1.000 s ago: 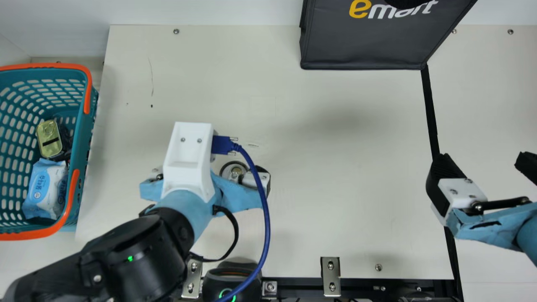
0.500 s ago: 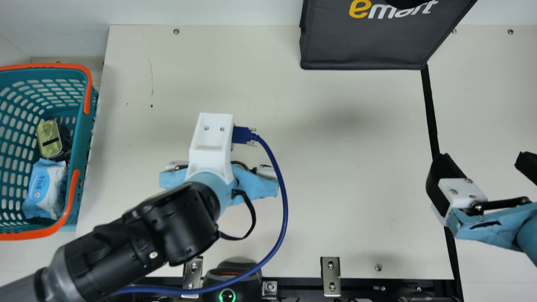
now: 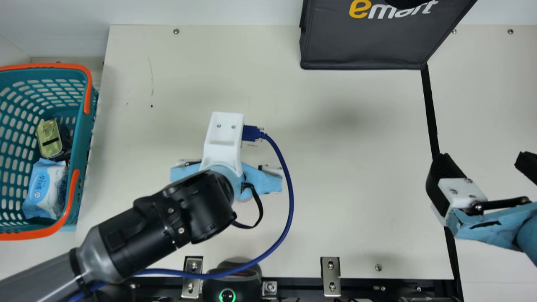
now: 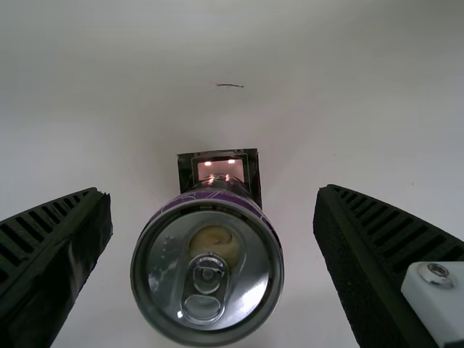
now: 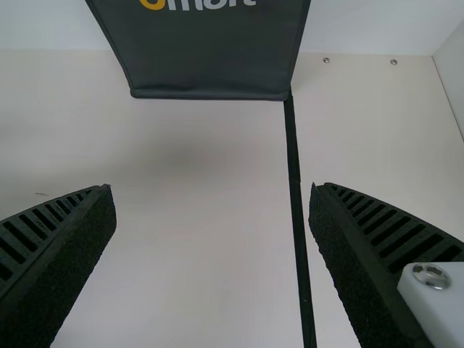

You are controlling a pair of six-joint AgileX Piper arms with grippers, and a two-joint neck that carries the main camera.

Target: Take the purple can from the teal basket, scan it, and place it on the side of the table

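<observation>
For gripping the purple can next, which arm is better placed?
Left, I'd judge: the left gripper is open right over the upright purple can, while the right gripper is well off to the robot's right.

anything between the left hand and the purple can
Nothing visible stands between the left hand and the purple can: the hand's open fingers flank it, a gap on each side. A dark square thing sits just behind the can, outside both gaps.
</observation>
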